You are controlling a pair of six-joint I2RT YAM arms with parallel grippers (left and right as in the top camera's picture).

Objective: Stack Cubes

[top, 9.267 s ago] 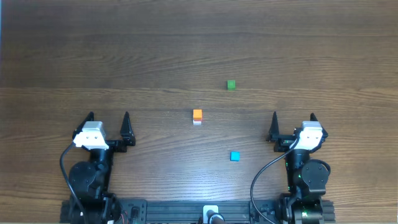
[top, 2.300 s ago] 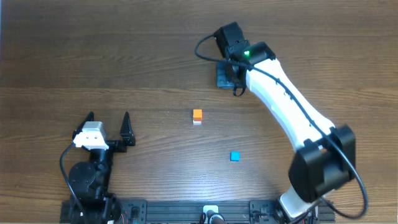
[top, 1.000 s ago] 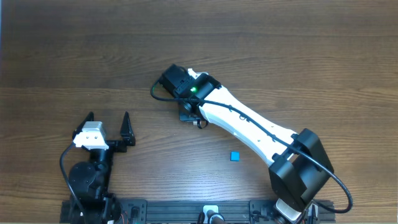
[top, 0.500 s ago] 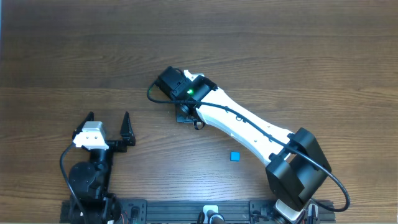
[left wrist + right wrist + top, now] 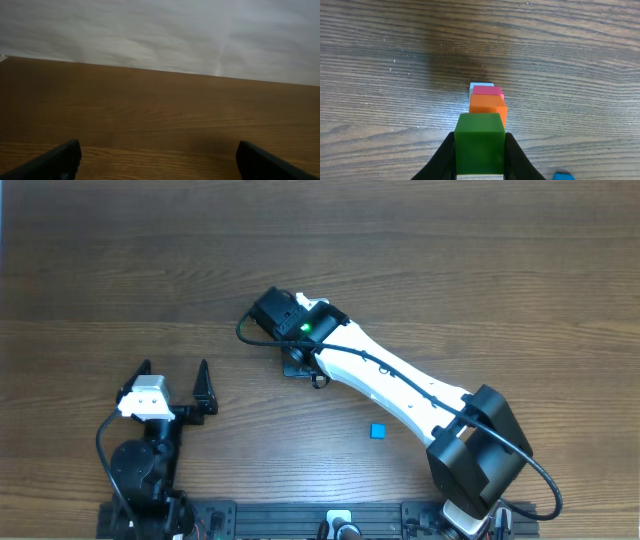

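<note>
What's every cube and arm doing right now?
Orange cube: stacked on pink cube.
Green cube: gripped, held over orange cube.
Blue cube: lying alone, unstacked.
Right end effector: shut on green cube.
Left end effector: open, empty.

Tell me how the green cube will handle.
The green cube, square-edged and held in the right end effector, is probably rigid and won't roll. It looks small, so likely light. On the narrow stack, a nudge might topple it.
</note>
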